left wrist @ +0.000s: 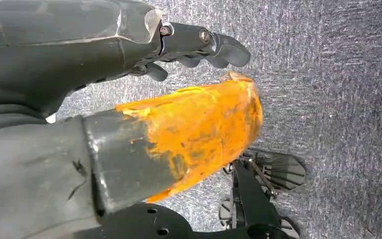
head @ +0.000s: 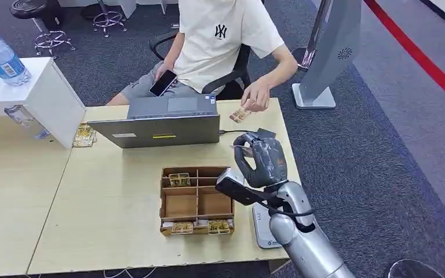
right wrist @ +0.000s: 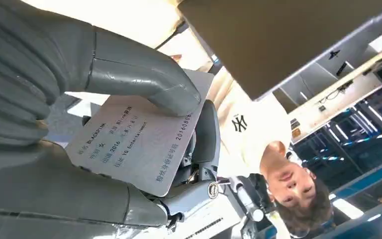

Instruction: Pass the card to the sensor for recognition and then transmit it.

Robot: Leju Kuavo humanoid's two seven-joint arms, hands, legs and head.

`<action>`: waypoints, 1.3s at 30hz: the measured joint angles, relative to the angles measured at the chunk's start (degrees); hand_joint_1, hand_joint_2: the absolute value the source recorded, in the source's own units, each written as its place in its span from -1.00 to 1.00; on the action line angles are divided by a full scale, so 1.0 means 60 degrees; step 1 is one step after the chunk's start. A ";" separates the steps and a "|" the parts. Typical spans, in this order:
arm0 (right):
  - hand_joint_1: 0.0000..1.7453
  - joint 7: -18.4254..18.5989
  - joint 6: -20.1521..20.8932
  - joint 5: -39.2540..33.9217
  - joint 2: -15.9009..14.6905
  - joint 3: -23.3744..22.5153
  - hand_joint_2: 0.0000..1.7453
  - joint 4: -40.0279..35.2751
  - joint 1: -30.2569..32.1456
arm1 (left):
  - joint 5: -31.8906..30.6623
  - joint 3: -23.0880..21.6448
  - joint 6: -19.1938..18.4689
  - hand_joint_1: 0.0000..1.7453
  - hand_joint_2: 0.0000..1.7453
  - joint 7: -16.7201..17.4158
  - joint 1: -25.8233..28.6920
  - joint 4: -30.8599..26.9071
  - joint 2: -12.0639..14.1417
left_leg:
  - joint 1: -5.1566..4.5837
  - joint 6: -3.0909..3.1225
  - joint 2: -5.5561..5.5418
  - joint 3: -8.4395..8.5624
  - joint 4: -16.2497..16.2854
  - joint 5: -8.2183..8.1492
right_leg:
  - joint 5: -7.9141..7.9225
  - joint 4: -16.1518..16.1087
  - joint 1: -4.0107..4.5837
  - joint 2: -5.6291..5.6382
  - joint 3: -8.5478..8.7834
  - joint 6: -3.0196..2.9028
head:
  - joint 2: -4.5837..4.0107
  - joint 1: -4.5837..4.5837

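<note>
My right hand (head: 260, 158) is raised over the right part of the wooden table (head: 110, 237), between the compartment tray and the person. It holds a pale grey printed card (right wrist: 139, 144), pinched between the thumb (right wrist: 144, 82) and the fingers behind it. A flat white sensor pad (head: 262, 227) lies on the table near the front right edge, partly hidden by my right forearm. My left hand (left wrist: 129, 99) hangs over grey carpet, its dark fingers (left wrist: 206, 45) stretched out and its orange-covered thumb (left wrist: 199, 134) apart, holding nothing.
A person in a white shirt (head: 220, 35) sits behind the table with a phone (head: 163, 83), their other hand (head: 256, 98) over loose cards (head: 239, 115). A laptop (head: 162, 123) stands mid-table. A cardboard compartment tray (head: 197, 200) holds several cards. A water bottle (head: 1, 57) stands on a white box at left.
</note>
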 joint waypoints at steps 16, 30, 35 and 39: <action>1.00 -0.0302 0.0658 -0.0957 -0.0048 -0.0590 1.00 -0.0222 0.0376 | 0.0095 0.0113 0.0022 -1.00 -1.00 0.0000 0.0008 0.0000 0.0000 | 0.0000 0.0000 -0.0002 -0.0001 0.0000 0.0000 | 0.0000 0.0000 0.0000 -0.0002 0.0000 0.0000 | 0.0000 -0.0004; 1.00 -0.0834 0.2788 -0.3607 -0.0069 -0.1902 1.00 -0.0853 0.1632 | 0.0521 0.0503 0.0026 -1.00 -1.00 -0.0157 0.0017 0.0000 0.0055 | 0.0000 0.0001 -0.0003 -0.0001 0.0000 -0.0002 | -0.0001 -0.0001 0.0000 -0.0003 -0.0001 0.0000 | 0.0000 0.0000; 1.00 -0.0918 0.3315 -0.4008 -0.0073 -0.2288 1.00 -0.1108 0.2173 | 0.0656 0.0700 0.0026 -1.00 -1.00 -0.0262 0.0019 0.0000 0.0153 | 0.0000 0.0001 -0.0002 -0.0002 0.0000 -0.0002 | -0.0001 -0.0001 0.0000 -0.0003 -0.0001 0.0000 | 0.0000 -0.0004; 1.00 -0.1020 0.3910 -0.4671 -0.0124 -0.2605 1.00 -0.1345 0.2541 | 0.0696 0.0805 0.0055 -1.00 -1.00 -0.0379 0.0018 0.0000 0.0222 | 0.0000 0.0002 -0.0003 -0.0004 0.0000 -0.0002 | -0.0002 -0.0002 0.0000 -0.0005 -0.0002 0.0000 | 0.0000 -0.0004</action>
